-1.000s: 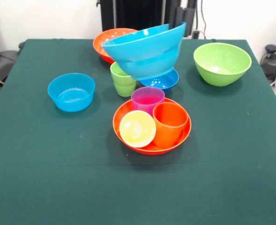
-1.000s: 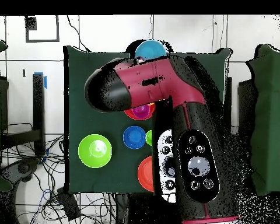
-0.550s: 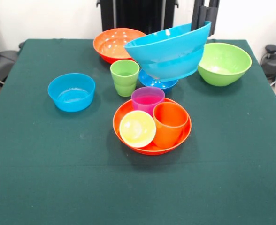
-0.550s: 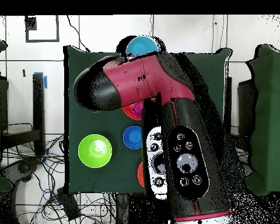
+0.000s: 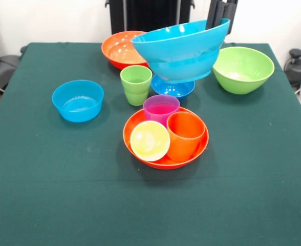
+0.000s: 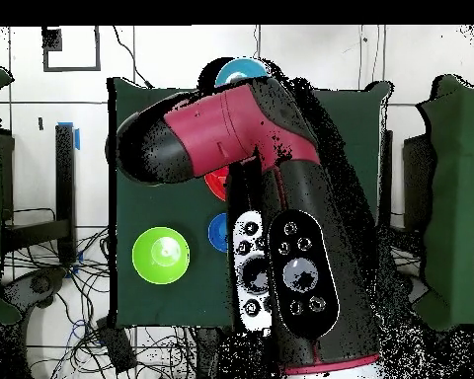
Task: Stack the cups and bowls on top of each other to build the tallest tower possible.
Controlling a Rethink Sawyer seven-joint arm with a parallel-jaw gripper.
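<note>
A large light blue bowl (image 5: 180, 48) hangs tilted in the air over the small dark blue bowl (image 5: 173, 88). My gripper (image 5: 220, 19) is shut on its right rim at the top edge of the front view. The green cup (image 5: 136, 84) stands left of the dark blue bowl. Nearer the front, an orange bowl (image 5: 165, 154) holds the yellow cup (image 5: 150, 140), the purple cup (image 5: 161, 108) and the orange cup (image 5: 185, 134). In the overhead view the arm (image 6: 271, 197) covers most of the table, and the held bowl (image 6: 243, 71) shows at the top.
A second orange bowl (image 5: 121, 47) sits at the back. The lime green bowl (image 5: 242, 69), also the lime green bowl (image 6: 161, 255), stands at the right of the front view. A smaller light blue bowl (image 5: 78, 100) sits at the left.
In the front view the held light blue bowl has travelled right and risen a little. The green cup and back orange bowl now show. Overhead, the arm swung left.
</note>
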